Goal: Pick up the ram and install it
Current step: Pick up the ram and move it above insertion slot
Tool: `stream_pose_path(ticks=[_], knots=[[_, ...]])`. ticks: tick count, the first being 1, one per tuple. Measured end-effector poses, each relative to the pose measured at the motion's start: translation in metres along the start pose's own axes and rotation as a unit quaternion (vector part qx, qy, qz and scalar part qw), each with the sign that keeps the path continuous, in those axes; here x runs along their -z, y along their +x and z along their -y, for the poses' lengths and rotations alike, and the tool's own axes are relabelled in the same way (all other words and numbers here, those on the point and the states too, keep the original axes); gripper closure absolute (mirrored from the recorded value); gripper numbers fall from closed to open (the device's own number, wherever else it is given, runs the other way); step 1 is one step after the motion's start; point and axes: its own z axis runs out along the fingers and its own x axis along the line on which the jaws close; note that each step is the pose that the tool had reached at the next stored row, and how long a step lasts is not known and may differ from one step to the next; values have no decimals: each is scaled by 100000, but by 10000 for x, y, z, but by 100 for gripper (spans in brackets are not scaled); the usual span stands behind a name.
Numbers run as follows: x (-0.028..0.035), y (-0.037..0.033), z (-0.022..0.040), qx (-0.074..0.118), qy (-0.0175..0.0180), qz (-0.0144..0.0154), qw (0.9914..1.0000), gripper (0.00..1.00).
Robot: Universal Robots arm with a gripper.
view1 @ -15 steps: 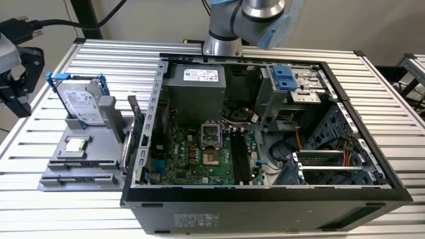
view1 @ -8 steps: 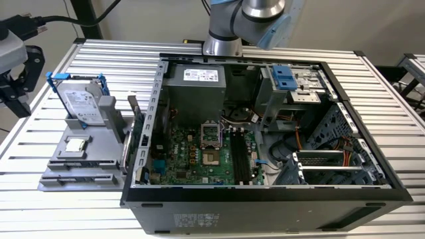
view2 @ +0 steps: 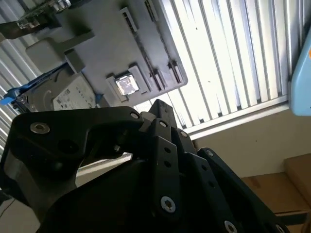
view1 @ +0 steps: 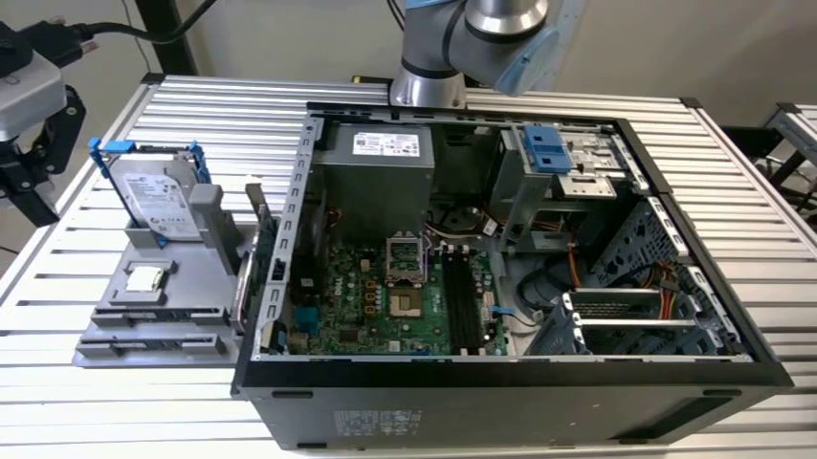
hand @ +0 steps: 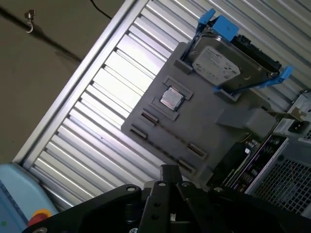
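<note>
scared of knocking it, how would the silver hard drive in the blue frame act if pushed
The silver hard drive in its blue frame looks rigid and probably heavy for its size. It leans on edge in the grey plastic holder, so a high push might tip it.

Arm (view1: 473,38) cut off at the exterior view's upper edge; claw (hand: 170,204) cropped in both wrist views.
</note>
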Motion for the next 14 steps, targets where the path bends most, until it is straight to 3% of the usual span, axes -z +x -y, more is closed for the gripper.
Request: stream_pose_path(ticks=[4,7,11,14], knots=[[0,0,0,2832,-44,-140,99960,100],[0,0,0,5133,-79,-247,99868,100],[0,0,0,8260,-129,-398,99657,100],[0,0,0,10758,-169,-523,99418,100]])
